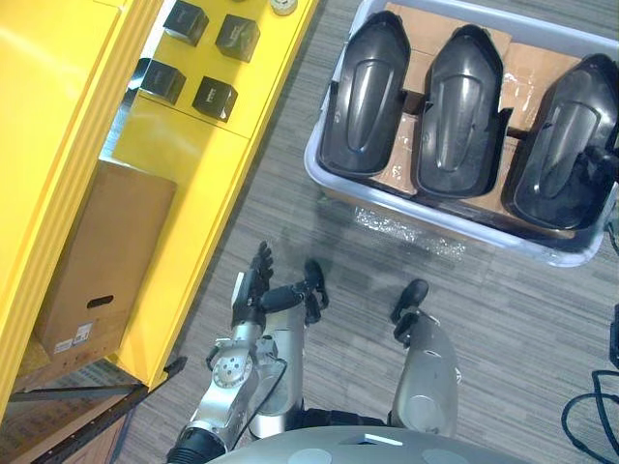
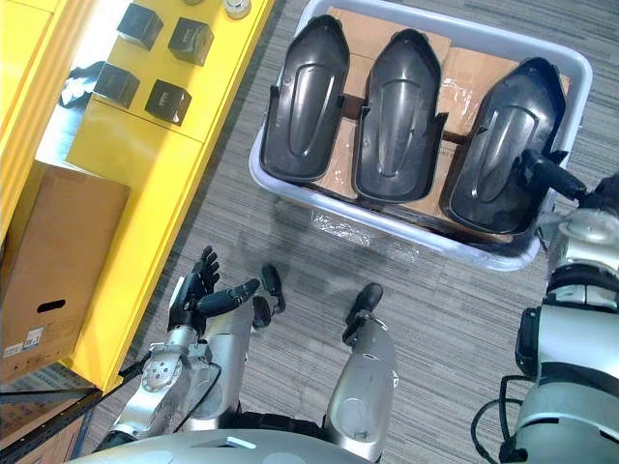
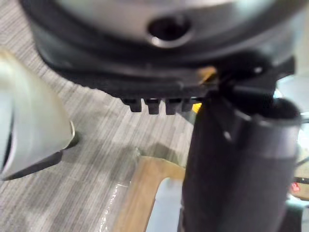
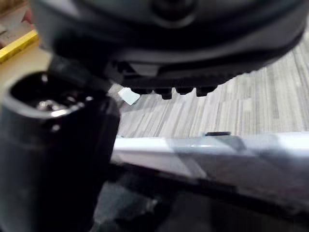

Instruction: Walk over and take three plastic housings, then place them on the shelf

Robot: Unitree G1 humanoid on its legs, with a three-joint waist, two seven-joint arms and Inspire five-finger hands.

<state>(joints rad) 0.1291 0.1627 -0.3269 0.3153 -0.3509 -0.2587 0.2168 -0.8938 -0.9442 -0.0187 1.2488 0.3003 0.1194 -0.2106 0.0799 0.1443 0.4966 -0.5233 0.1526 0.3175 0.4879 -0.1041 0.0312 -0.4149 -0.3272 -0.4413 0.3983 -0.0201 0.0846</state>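
Fingers of my left hand (image 1: 251, 290) are straight and relaxed, thumb out to the side, grasping nothing. It hangs low, close in front of me over the grey floor (image 1: 522, 329). I judge it is kept free, ready to take its share once I am near enough.

Ahead on a cardboard box, just past a scrap of plastic film (image 1: 406, 232), stands a pale bin (image 1: 464, 230). Three black housings lie in it side by side, domed backs up, on cardboard (image 1: 522, 72): left housing (image 2: 305, 97), middle housing (image 2: 398, 111), right housing (image 2: 498, 135). None is lifted. Packed in a row like that, each can probably be drawn out without disturbing its neighbour.

My right hand (image 2: 553, 178) reaches in from the side over the right housing, a dark tip lying across its near edge. It has not closed on the part; the wrist view shows the bin's rim close by and little else.

To my left runs the yellow shelf (image 1: 184, 145). Small black boxes (image 1: 215, 97) sit on its top and a cardboard box (image 1: 97, 251) sits lower down. Bare yellow surface beside the small boxes looks like the likely drop spot.
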